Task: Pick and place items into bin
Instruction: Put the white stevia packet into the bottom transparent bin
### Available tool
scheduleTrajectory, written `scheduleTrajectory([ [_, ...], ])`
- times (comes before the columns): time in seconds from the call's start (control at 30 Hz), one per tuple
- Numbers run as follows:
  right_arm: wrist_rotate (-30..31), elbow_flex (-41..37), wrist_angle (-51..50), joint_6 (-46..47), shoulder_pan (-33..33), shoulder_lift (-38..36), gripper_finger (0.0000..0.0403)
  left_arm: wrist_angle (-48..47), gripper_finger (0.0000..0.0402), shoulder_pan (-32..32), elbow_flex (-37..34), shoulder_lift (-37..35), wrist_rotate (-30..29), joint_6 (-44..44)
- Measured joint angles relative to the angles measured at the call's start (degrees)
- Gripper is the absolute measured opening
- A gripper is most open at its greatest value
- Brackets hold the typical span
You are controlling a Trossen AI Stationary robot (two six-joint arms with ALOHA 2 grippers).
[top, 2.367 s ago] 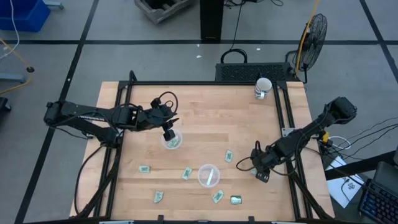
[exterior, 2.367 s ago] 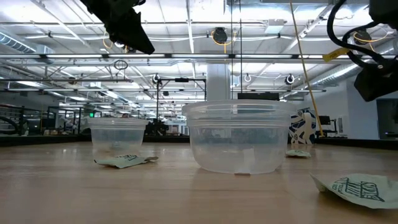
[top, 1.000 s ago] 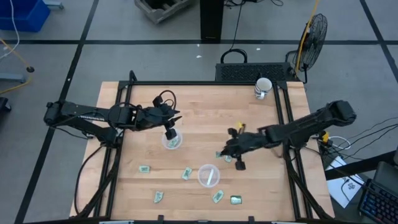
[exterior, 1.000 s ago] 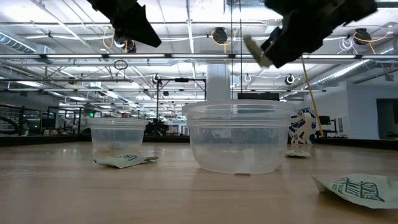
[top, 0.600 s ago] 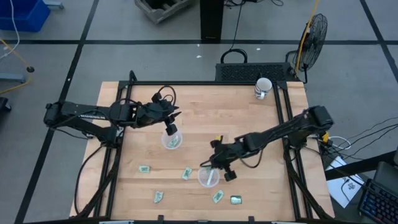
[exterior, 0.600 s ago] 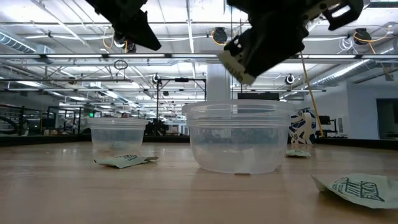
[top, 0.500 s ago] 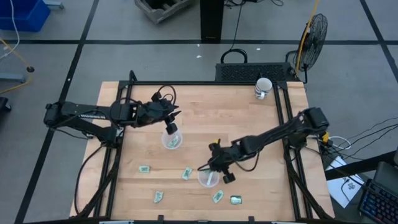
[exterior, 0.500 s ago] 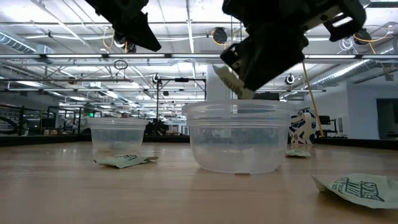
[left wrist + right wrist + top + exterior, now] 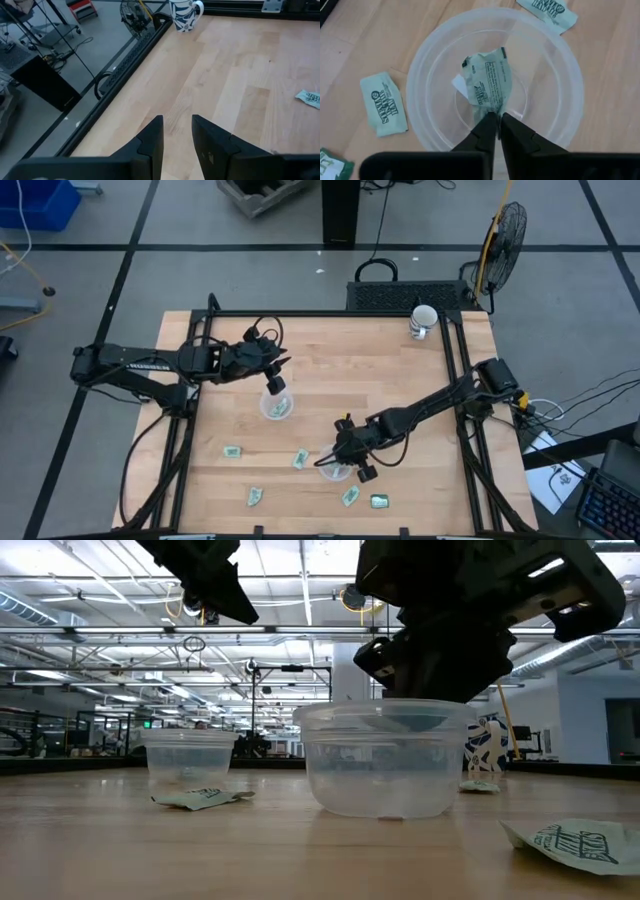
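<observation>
Several packets (image 9: 259, 496) scattered, wood table (image 9: 330, 370), warehouse-like room.

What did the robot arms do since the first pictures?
The right gripper picked up a green packet from the table and carried it across to the front clear cup. It now holds the packet pinched over that cup, not yet let go. The left gripper stayed above the other cup, and the other packets on the table and the white mug did not move.
</observation>
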Motion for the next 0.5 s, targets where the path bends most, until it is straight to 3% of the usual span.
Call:
scheduleTrajectory([
  [0.33,0.44,-0.02,0.43,-5.43,-0.70,-1.54,0.0095,0.00,0.0108,0.00,0.00,0.00,0.39,0.22],
  [0.5,6.77,0.00,-1.63,-7.90,-1.10,-7.92,0.0102,-0.02,0.0108,-0.12,0.00,0.00,0.39,0.23],
])
